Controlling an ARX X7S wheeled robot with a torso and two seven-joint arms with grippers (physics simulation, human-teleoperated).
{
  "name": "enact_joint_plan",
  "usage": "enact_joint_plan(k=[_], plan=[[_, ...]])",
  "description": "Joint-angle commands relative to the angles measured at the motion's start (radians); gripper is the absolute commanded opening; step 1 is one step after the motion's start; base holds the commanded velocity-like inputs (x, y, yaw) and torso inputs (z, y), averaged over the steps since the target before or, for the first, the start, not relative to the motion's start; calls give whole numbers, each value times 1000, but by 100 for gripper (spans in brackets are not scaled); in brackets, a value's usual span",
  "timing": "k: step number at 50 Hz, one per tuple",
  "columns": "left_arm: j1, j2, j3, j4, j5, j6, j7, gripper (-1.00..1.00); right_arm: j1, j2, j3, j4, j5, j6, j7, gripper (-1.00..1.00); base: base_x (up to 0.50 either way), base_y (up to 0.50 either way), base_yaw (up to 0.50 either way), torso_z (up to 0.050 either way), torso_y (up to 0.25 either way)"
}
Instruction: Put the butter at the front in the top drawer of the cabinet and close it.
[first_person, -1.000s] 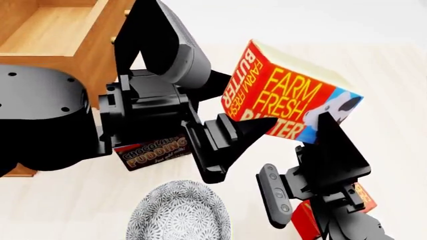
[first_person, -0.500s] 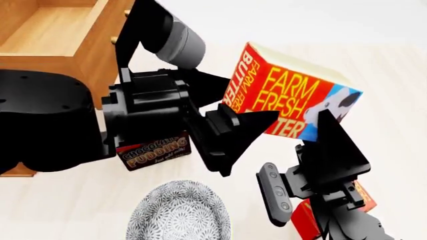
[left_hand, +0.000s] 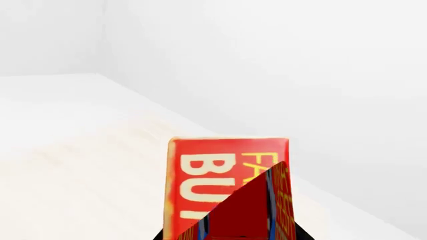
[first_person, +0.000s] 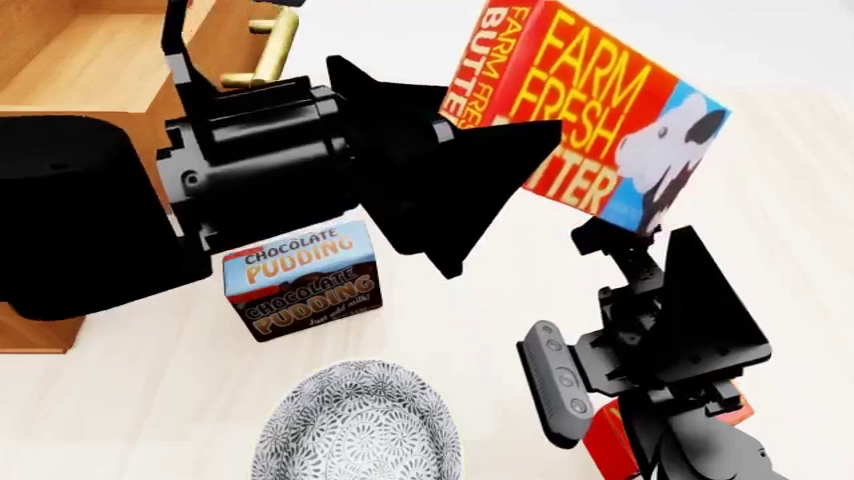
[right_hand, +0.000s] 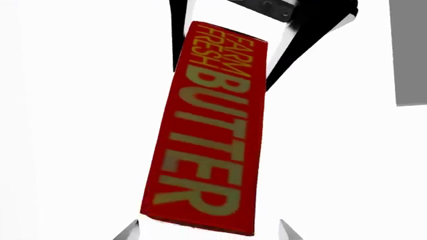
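The butter (first_person: 601, 110) is a red-orange carton lettered "FARM FRESH BUTTER" with a blue cow corner, held in the air at the upper right, tilted. My left gripper (first_person: 487, 125) is shut on its left side; the left wrist view shows the butter (left_hand: 213, 170) between the left gripper's (left_hand: 233, 225) jaws. My right gripper (first_person: 641, 255) stands open just below the carton, apart from it. In the right wrist view the butter (right_hand: 207, 140) hangs above the right gripper (right_hand: 208, 232), whose fingers are spread wide. The cabinet's top drawer (first_person: 94, 60) is pulled open at upper left, with its brass handle (first_person: 267, 55) showing.
A brown-blue Chocolate Pudding box (first_person: 300, 280) stands in front of the cabinet (first_person: 34, 335). A patterned grey bowl (first_person: 358, 425) sits at the bottom centre. A second red butter carton (first_person: 603, 435) lies at the lower right, mostly hidden by my right arm.
My left gripper has lifted the butter up and out of the right gripper, which has let go and stays below. The left arm has risen, uncovering the pudding box.
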Motion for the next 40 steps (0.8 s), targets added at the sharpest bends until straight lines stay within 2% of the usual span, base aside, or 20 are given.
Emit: enact_joint_plan(k=[1, 19, 28, 40], plan=[[-29, -39, -96, -66, 181, 33, -101, -100, -35, 5, 29, -15, -21, 25, 35, 100, 0, 0, 0, 0, 0], [-60, -80, -188, -95, 104, 90, -153, -100, -53, 20, 63, -56, -13, 39, 17, 100, 0, 0, 0, 0, 0], [-58, -106, -196, -134, 171, 114, -160, -100, -72, 30, 83, -79, -7, 51, 16, 100, 0, 0, 0, 0, 0], [-79, -125, -214, -173, 168, 133, -279, -100, -103, 48, 115, -157, -2, 78, 3, 100, 0, 0, 0, 0, 2]])
